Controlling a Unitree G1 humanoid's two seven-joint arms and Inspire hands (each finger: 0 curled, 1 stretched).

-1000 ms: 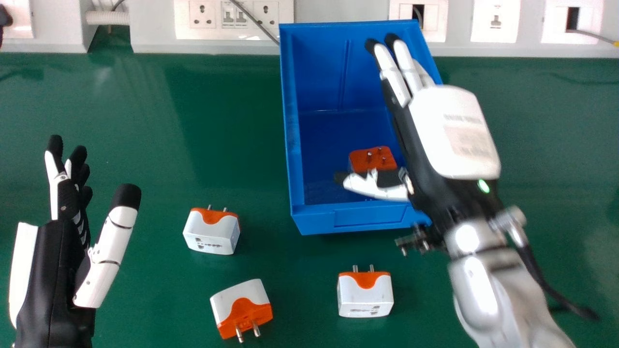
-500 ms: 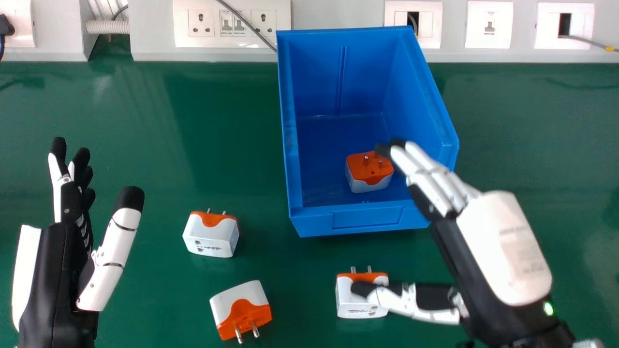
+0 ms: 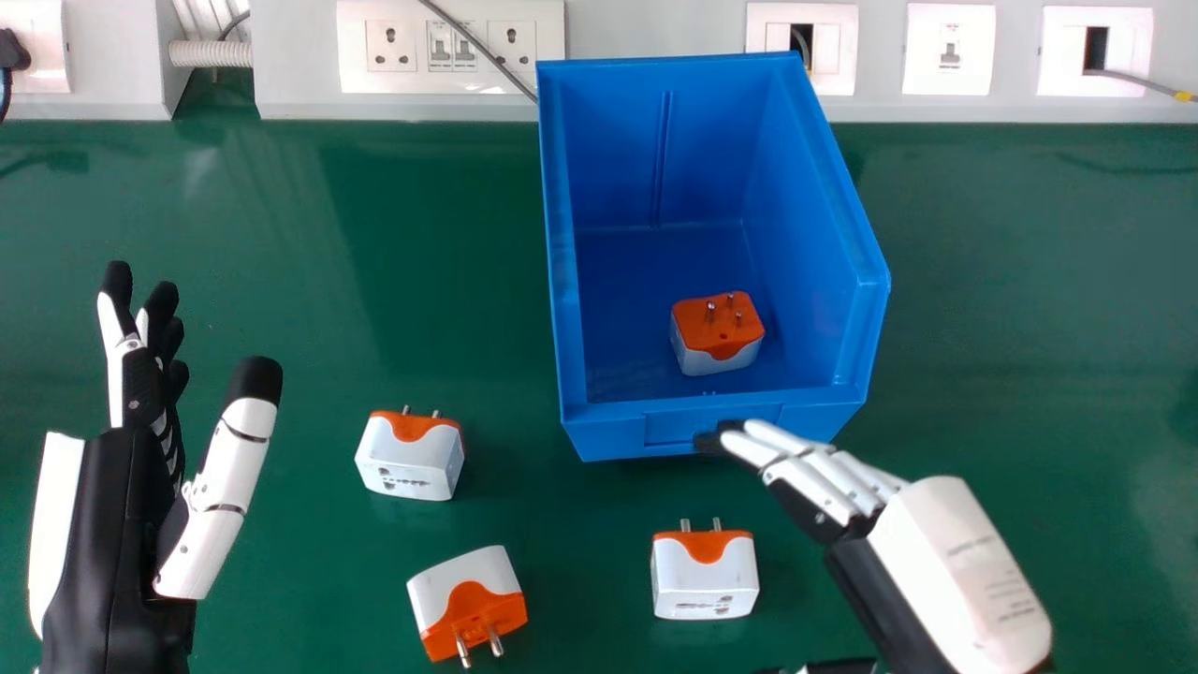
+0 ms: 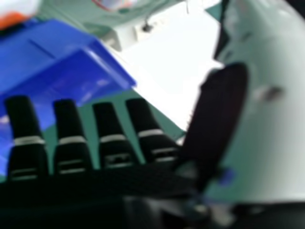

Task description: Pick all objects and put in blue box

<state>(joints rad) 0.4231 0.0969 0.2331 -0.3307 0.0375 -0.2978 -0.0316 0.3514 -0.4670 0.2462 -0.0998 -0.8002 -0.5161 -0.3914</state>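
Here, four white-and-orange pinned adapters [image 3: 719, 328] lie: one in the blue box [image 3: 571, 281] beyond the right hand's [image 3: 964, 571] nearly straight, empty fingers, one nearer the robot, two leftward toward the outstretched left hand [image 3: 112, 524].

Right hand [image 3: 964, 562]: dark, pale-banded fingers [image 4: 71, 143] extended side by side, some overlapping the view of the blue box [image 4: 71, 71]; thumb [image 4: 219, 109] stands apart, green bench [image 4: 164, 119] visible beyond. Orange-and-white object [image 4: 12, 19] blurred, cut off by the frame, near the box; inside or beside cannot be determined. Farther off, dark plug [image 4: 147, 27] at a white socket strip [image 4: 126, 38].
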